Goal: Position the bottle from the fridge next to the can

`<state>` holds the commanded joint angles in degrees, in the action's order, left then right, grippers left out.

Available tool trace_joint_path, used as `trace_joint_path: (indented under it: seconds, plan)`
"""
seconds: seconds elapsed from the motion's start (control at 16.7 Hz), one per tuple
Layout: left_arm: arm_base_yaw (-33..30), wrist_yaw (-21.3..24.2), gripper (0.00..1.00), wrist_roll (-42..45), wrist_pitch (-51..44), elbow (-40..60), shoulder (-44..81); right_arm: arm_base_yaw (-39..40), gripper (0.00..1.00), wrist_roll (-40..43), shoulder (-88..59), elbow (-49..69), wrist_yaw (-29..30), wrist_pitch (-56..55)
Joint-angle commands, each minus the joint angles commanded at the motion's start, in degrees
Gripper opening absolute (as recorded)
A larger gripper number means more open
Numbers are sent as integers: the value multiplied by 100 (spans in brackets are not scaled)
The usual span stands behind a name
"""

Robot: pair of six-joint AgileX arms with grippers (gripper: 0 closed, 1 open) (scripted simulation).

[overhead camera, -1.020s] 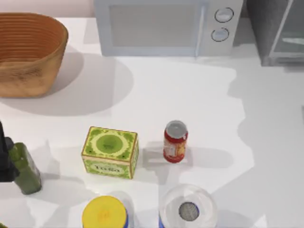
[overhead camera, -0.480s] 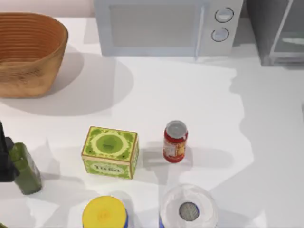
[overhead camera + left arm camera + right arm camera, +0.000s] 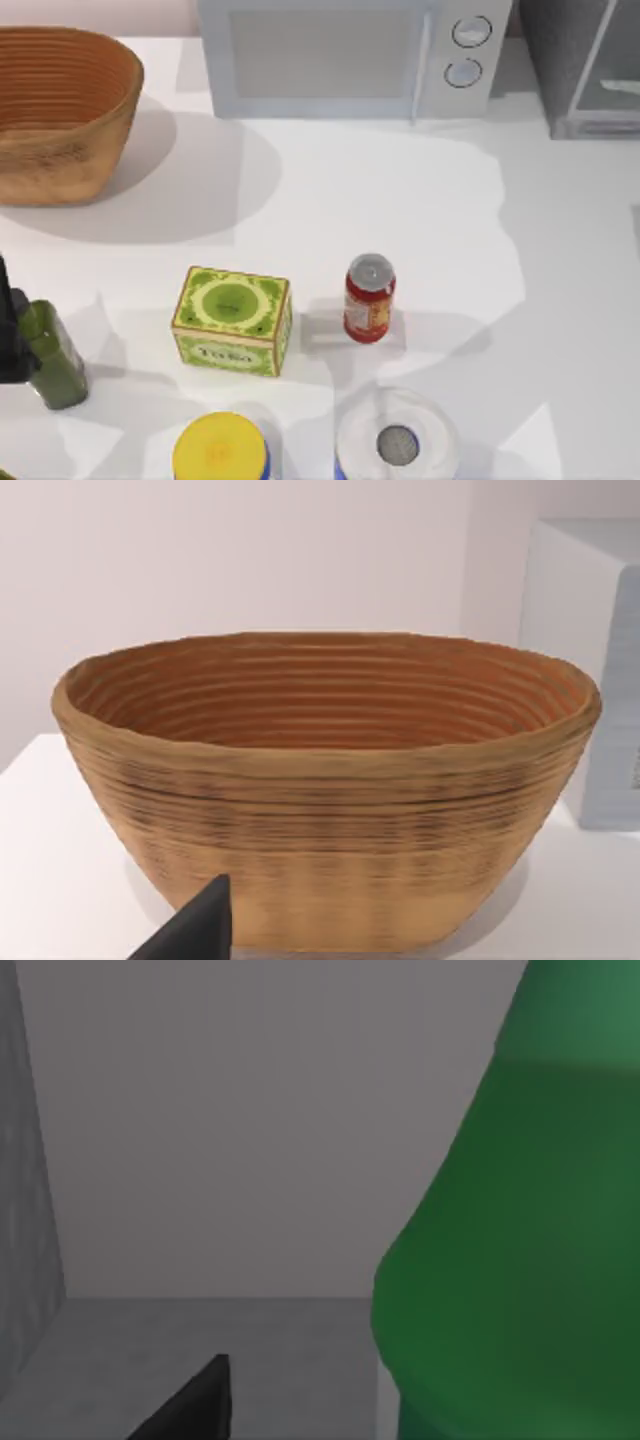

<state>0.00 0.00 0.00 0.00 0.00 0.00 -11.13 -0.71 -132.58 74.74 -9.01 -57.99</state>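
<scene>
Inside grey fridge point(image 3: 250, 1160), right wrist view: green bottle point(image 3: 520, 1240) stands upright on fridge floor, close beside right arm's camera; 1 dark finger point(image 3: 190, 1405) visible, jaws' state cannot tell. Red can point(image 3: 369, 298) upright mid-tabletop point(image 3: 400, 200), beside green box point(image 3: 232, 320). Left arm parked near basket point(image 3: 320, 780); jaws' state cannot tell. Judgement: plastic bottle likely light, smooth, slightly yielding, top-heavy when tall; grip around straight body below shoulder, squeeze gently.
</scene>
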Motion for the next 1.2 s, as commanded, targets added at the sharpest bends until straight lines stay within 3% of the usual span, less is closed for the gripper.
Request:
trace_joint_path:
  seconds: [0.24, 1.02, 1.2]
  plan:
    - [0, 0, 100, 0, 0, 0, 0, 4, 100, 0, -21, 41, 4, 24]
    - [0, 0, 100, 0, 0, 0, 0, 4, 2, 0, -21, 41, 4, 24]
    - [0, 0, 100, 0, 0, 0, 0, 4, 0, 0, -21, 41, 4, 24]
